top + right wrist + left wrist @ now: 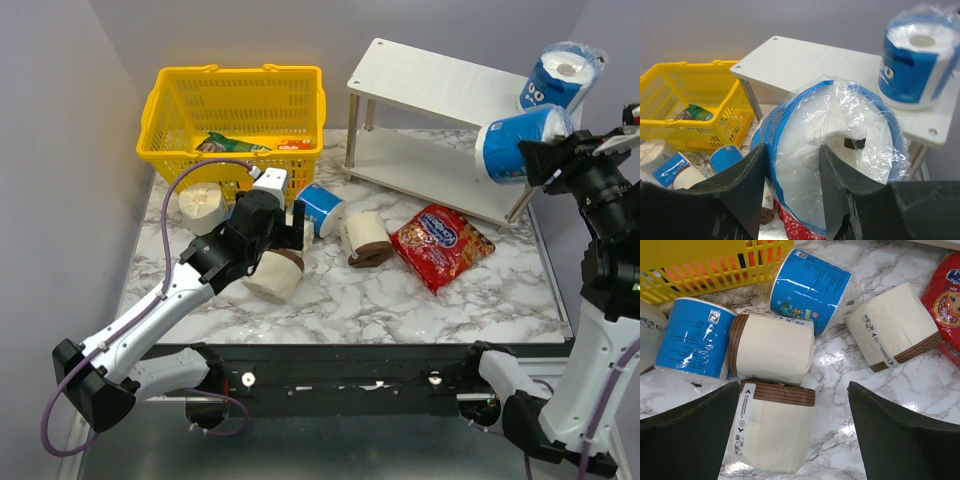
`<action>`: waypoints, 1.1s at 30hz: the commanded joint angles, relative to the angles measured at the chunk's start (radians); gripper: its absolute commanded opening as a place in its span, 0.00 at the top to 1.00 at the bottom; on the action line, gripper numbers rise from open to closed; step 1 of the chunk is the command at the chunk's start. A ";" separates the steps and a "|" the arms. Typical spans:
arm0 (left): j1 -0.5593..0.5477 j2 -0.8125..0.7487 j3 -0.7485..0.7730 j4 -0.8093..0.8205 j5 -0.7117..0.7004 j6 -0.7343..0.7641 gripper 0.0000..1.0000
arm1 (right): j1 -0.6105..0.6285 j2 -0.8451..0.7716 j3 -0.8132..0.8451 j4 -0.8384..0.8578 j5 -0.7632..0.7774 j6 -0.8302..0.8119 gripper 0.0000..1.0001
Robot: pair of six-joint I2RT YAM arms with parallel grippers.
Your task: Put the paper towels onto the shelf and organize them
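Observation:
My right gripper (537,152) is shut on a blue-wrapped paper towel roll (518,142), held in the air at the right end of the white shelf (430,80). In the right wrist view, one finger sits outside the roll (850,150) and one in its core. Another blue roll (560,78) stands on the top board. My left gripper (795,435) is open well above a cream roll (772,432), with nothing between its fingers. Beyond it lie a second cream roll (772,347), two blue rolls (810,287) (697,337) and a third cream roll (892,332).
A yellow basket (235,115) stands at the back left with packets inside. A red snack bag (440,245) lies in front of the shelf. Another cream roll (202,207) sits by the basket's front left.

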 commanded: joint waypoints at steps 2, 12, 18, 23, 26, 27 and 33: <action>-0.004 -0.027 0.001 0.000 0.000 0.004 0.01 | 0.212 0.171 0.203 0.076 0.145 -0.230 0.74; -0.005 -0.054 0.000 -0.003 -0.023 0.009 0.01 | 0.367 0.368 0.196 0.327 0.366 -0.543 0.75; -0.005 -0.054 0.001 -0.003 -0.026 0.010 0.01 | 0.427 0.460 0.214 0.378 0.390 -0.634 0.72; -0.005 -0.055 0.000 -0.008 -0.046 0.013 0.01 | 0.462 0.561 0.272 0.369 0.505 -0.689 0.71; -0.005 -0.058 -0.002 -0.008 -0.054 0.013 0.01 | 0.465 0.601 0.295 0.371 0.541 -0.685 0.67; -0.005 -0.058 -0.002 -0.006 -0.056 0.013 0.01 | 0.467 0.612 0.303 0.372 0.560 -0.686 0.63; -0.005 -0.052 -0.002 -0.008 -0.063 0.015 0.01 | 0.484 0.633 0.367 0.357 0.610 -0.645 0.47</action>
